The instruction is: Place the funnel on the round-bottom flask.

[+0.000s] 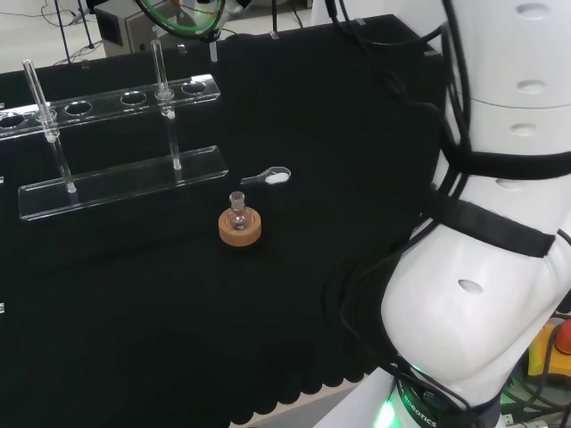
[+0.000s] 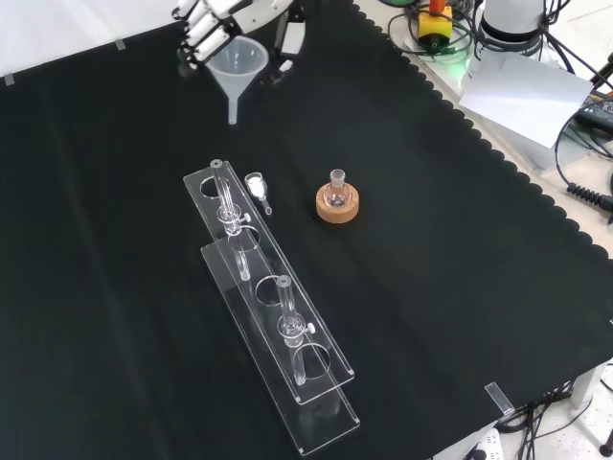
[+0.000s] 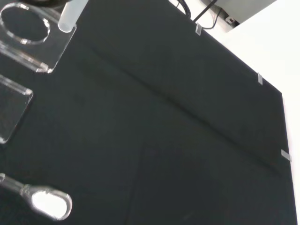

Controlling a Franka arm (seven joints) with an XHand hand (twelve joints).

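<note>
Front view, near to far: clear tube rack (image 2: pixel 278 316) with two tubes at 7 o'clock of centre. Small round-bottom flask (image 2: pixel 336 192) upright on cork ring (image 2: pixel 338 205) mid-desk (image 2: pixel 460 287), neck bare. Spoon (image 2: pixel 257 185) with white powder just beside it at 9 o'clock. Funnel (image 2: pixel 237 67) at 11 o'clock, spout down, above the cloth, hand (image 2: pixel 206 24) with fingers curled round its rim.

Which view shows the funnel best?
The front view: the funnel shows whole, cone and stem, held up by the hand above the cloth. In the wrist view a white tube end, probably its stem tip, shows.
</note>
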